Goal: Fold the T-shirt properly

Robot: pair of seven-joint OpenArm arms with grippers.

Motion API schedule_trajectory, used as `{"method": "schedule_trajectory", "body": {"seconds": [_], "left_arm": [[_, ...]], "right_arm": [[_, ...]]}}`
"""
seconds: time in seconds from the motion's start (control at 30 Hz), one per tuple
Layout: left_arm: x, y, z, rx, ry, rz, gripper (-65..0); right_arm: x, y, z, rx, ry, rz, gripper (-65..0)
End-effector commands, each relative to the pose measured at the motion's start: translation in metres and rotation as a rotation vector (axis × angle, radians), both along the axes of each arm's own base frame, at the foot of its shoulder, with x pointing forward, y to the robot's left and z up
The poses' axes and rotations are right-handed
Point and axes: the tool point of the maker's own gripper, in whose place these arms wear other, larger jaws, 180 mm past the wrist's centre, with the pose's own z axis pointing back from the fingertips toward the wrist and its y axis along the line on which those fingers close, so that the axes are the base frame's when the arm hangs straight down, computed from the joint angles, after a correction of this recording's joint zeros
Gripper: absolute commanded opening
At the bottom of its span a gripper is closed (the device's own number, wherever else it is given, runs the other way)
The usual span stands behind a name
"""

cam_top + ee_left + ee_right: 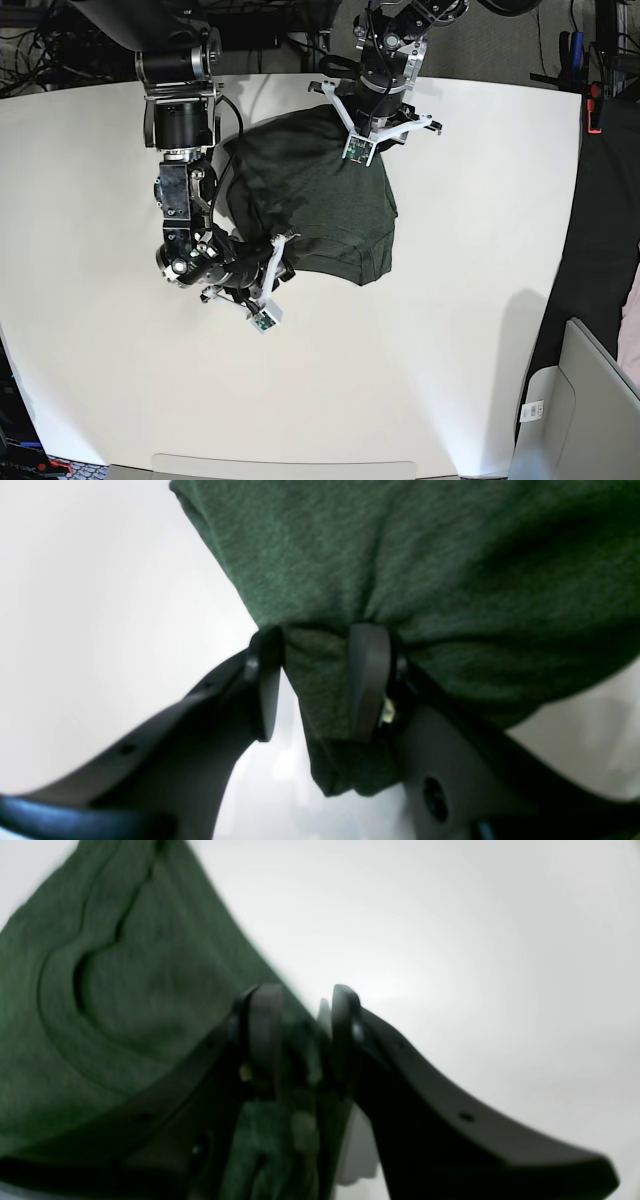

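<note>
1. The broad white matte table (420, 380) fills the base view, and nothing else lies on its working surface.

2. The T-shirt (315, 195), a dark olive-green heathered knit garment of soft thin fabric, lies bunched slightly toward twelve o'clock of the table's centre, already gathered into a rough, rounded block rather than spread flat. The right wrist view shows its curved neckline seam (75, 980) facing up.

3. The left gripper (317, 680), black with curved plastic fingers, sits at the shirt's one o'clock edge in the base view. Its jaws are part open over the cloth, not clamped on it.

4. The right gripper (302, 1040), of the same black make, sits at the shirt's seven o'clock corner. Its jaws are also part open, holding nothing.

5. Judged risks from here:
   - Each pinch could catch several bunched layers. If one arm travels faster than the other, thin knit could slide out and the fold would collapse.
   - Uneven lift heights would probably drag the free lower edge, leaving creases or a skewed fold line.
   - The sleeves cannot be seen. If tucked loosely, they may spill out during any carry-over.
</note>
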Motion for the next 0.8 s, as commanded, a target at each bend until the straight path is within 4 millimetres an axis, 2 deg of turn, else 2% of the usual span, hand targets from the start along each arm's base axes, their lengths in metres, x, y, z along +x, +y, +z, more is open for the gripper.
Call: {"method": "schedule_trajectory", "body": {"seconds": [0.0, 0.07, 0.2, 0.33, 0.4, 0.57, 0.67, 0.77], "left_arm": [[-0.002, 0.003, -0.002, 0.010, 0.017, 0.005, -44.8], [-0.003, 0.003, -0.003, 0.011, 0.019, 0.005, -44.8], [-0.003, 0.004, -0.003, 0.017, 0.017, 0.006, -44.8], [-0.004, 0.014, -0.005, 0.044, 0.015, 0.000, -44.8], [-0.002, 0.016, -0.004, 0.048, 0.012, 0.005, -44.8], [0.000, 0.021, -0.004, 0.061, 0.007, 0.005, -44.8], [-0.001, 0.018, -0.004, 0.052, 0.010, 0.004, -44.8], [-0.001, 0.017, -0.004, 0.050, 0.009, 0.002, -44.8]], "right_arm": [[0.019, 0.008, 0.026, 0.043, -0.083, 0.003, -47.5], [0.028, 0.015, 0.038, 0.072, -0.128, 0.005, -47.5], [0.038, 0.019, 0.047, 0.089, -0.149, 0.009, -47.5], [0.040, 0.016, 0.053, 0.068, -0.154, 0.009, -47.5], [0.035, 0.004, 0.059, -0.002, -0.139, 0.002, -47.3], [0.009, -0.032, 0.080, -0.164, -0.159, -0.039, -46.4], [-0.006, -0.041, 0.086, -0.218, -0.201, -0.023, -38.2], [-0.018, -0.052, 0.070, -0.266, -0.173, -0.007, -30.0]]}}
